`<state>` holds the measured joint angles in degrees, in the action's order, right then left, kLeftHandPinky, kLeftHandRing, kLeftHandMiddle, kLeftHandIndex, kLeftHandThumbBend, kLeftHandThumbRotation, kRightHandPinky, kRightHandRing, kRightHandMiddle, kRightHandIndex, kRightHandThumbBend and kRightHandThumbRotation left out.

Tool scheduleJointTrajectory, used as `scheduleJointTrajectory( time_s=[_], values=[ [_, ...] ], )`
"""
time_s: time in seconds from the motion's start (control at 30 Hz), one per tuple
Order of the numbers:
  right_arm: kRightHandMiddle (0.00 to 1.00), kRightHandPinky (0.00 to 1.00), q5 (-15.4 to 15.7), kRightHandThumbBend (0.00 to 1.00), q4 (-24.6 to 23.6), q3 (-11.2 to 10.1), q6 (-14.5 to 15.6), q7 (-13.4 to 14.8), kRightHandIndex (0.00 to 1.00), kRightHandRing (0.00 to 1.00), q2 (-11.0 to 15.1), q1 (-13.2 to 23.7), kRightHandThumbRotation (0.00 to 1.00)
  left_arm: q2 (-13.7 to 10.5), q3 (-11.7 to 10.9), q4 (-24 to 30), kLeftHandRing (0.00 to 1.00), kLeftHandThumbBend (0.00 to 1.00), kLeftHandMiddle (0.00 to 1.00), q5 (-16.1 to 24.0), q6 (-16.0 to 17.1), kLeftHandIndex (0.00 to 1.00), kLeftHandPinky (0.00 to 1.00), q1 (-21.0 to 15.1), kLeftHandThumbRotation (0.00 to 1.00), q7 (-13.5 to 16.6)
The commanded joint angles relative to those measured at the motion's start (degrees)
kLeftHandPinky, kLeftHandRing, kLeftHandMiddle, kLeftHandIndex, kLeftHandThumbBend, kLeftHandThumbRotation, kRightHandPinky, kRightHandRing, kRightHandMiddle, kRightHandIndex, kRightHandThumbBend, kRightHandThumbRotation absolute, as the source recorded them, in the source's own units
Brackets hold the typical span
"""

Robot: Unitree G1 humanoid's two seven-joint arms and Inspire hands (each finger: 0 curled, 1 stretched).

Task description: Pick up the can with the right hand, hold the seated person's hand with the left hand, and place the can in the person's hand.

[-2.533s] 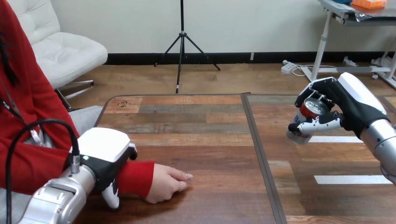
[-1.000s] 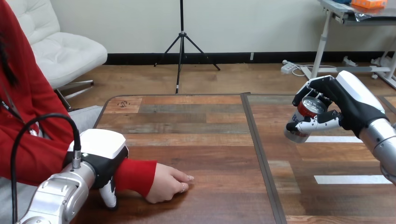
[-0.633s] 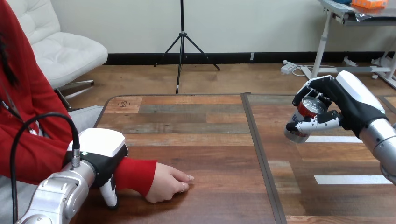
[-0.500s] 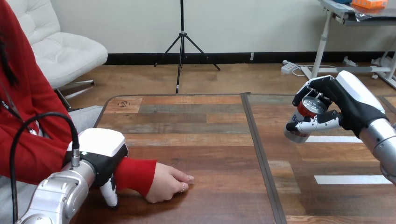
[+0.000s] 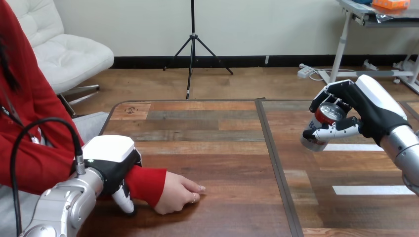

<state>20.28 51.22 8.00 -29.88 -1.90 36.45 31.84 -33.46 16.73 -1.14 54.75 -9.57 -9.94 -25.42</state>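
The right hand [image 5: 369, 111] is gripping the can [image 5: 329, 114], with its fingers wrapped over the top rim and its thumb crossing the side. It is holding the can tilted and clear of the counter [image 5: 212, 148], well apart from the person's hand [image 5: 178, 190], off to that hand's right and farther back. The pick-up therefore looks finished, and the step in hand seems to be the second one, taking hold of the person. The left hand [image 5: 111, 158] is lying over the red sleeve [image 5: 148, 182] just behind the person's hand, at the wrist, with its white back facing up. I cannot tell whether it is actually clasping the wrist or only resting on it. The person's hand is resting palm down on the counter, loosely curled and offering no open palm. The next move is probably calling for the left hand to settle a gentle, sure hold there, and for the person's hand to be turned up and opened. Only then should the right arm be carrying the can across toward the person's hand, bringing it upright and lowering it slowly into the palm before loosening its grip.
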Motion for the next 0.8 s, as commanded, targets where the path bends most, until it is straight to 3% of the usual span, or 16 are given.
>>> scheduleJointTrajectory(
  time_s=[0.0,0.27,0.77],
  values=[
    [0.47,0.42,-1.5,0.71,-2.01,-2.61,-1.08,1.72,0.49,0.41,0.62,3.14,0.0,1.05,-0.02,-2.21,0.45,0.78,0.51,-1.75,0.56,0.58,0.37,-1.25,0.0,2.13],
    [0.46,0.4,-1.55,0.71,-1.98,-2.52,-0.69,1.57,0.49,0.4,0.33,3.24,0.0,1.67,-0.88,-3.06,0.38,0.77,0.45,-5.55,1.97,0.5,0.3,-0.57,0.0,5.38],
    [0.47,0.4,-2.17,0.68,-2.63,-2.39,0.88,0.09,0.5,0.41,-0.04,3.89,0.0,1.73,-1.95,-1.85,0.31,0.75,0.39,-10.62,2.06,0.41,0.25,0.5,0.0,7.28]
  ],
)
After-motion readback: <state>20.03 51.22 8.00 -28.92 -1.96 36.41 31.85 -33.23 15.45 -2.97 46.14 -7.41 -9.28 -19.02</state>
